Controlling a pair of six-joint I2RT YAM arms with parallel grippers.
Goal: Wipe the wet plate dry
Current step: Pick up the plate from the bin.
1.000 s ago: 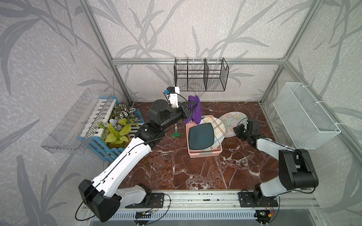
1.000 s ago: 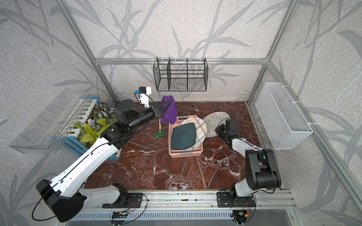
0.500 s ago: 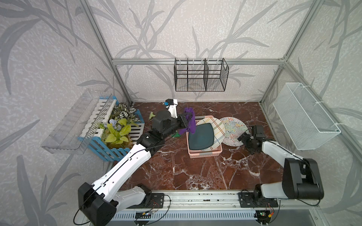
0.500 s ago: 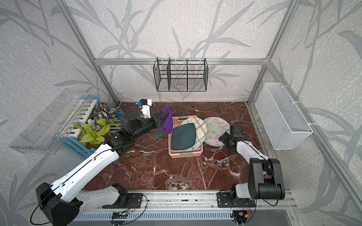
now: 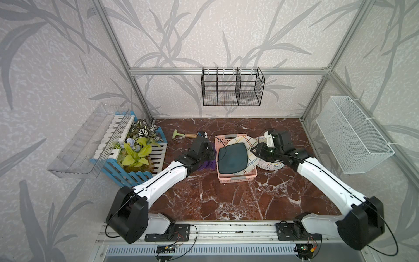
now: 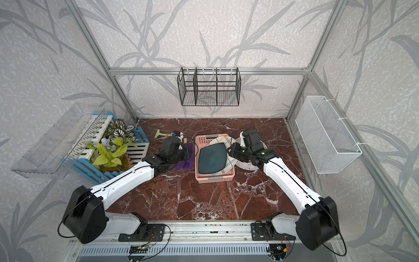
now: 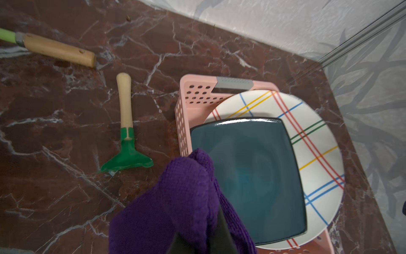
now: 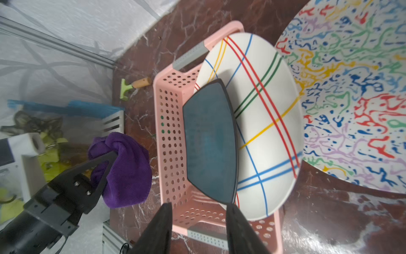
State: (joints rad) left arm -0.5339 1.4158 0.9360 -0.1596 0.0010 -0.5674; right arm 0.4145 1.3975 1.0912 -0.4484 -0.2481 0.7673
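Note:
A pink basket [image 5: 235,179] [image 8: 169,132] holds a dark teal square plate [image 5: 232,160] [image 7: 248,176] lying on a white plaid plate [image 5: 249,146] [image 8: 263,110]. A speckled colourful plate [image 5: 269,166] [image 8: 351,99] lies on the table just right of the basket. I cannot tell which plate is wet. My left gripper [image 6: 184,154] [image 7: 203,228] is shut on a purple cloth [image 5: 207,165] [image 7: 182,198] [image 8: 129,171] beside the basket's left wall. My right gripper [image 5: 254,150] [image 8: 198,205] hovers open over the basket's right edge, nothing between its fingers.
Two wooden-handled garden tools [image 7: 126,132] [image 7: 59,50] lie on the marble behind the left arm. A blue-and-white planter crate [image 5: 140,154] stands at the left. A black wire rack [image 5: 232,88], a white mesh basket [image 5: 353,136] and a clear tray [image 5: 90,140] hang on the walls.
My left gripper came down from behind the basket to its left side, still holding the cloth. My right gripper opened, left the speckled plate on the table and rose over the basket's right edge.

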